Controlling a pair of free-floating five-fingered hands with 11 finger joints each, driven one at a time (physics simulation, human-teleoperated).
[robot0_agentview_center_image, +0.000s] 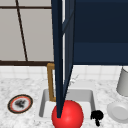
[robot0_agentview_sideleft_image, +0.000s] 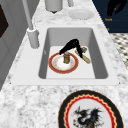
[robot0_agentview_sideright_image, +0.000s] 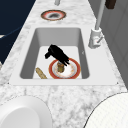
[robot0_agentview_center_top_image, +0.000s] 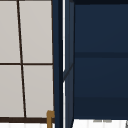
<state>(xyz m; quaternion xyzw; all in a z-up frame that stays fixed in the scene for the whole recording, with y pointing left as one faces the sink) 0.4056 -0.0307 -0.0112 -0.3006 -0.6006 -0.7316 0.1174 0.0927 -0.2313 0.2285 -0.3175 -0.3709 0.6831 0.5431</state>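
Left hand (robot0_agentview_sideleft_image: 71, 46) is down inside the sink (robot0_agentview_sideleft_image: 100, 55), over the middle of the basin, fingers angled down twd the top of a small brown jar (robot0_agentview_sideleft_image: 66, 58). Fingertips look to be at or just above the jar's top; can't tell whether they pinch it or only hover, since the hand covers the contact from the rt side too.

Jar stands upright on a red-rimmed plate (robot0_agentview_sideleft_image: 56, 67) on the sink floor. A wooden stick (robot0_agentview_sideleft_image: 83, 57) lies flat on the sink floor just beside the plate, on the front side, not on it.

Rt hand (robot0_agentview_center_image: 97, 116) hangs in the air off the sink's right front corner, fingers loose and apart, holding nothing.

Progress, as I judge it: the reach to the jar looks done, a grip isn't confirmed, and the jar isn't lifted; it sits on the plate. Stick looks untouched.

Around the sink:
- faucet (robot0_agentview_sideright_image: 95, 40) at the back rim
- dragon-pattern plate (robot0_agentview_center_image: 20, 103) on the counter to the left
- white dish (robot0_agentview_center_image: 118, 112) and grey canister (robot0_agentview_center_image: 123, 82) on the counter to the right
- dark blue cabinet door (robot0_agentview_center_image: 60, 50) open above
- red ball (robot0_agentview_center_image: 71, 116) in front of the sink's front edge
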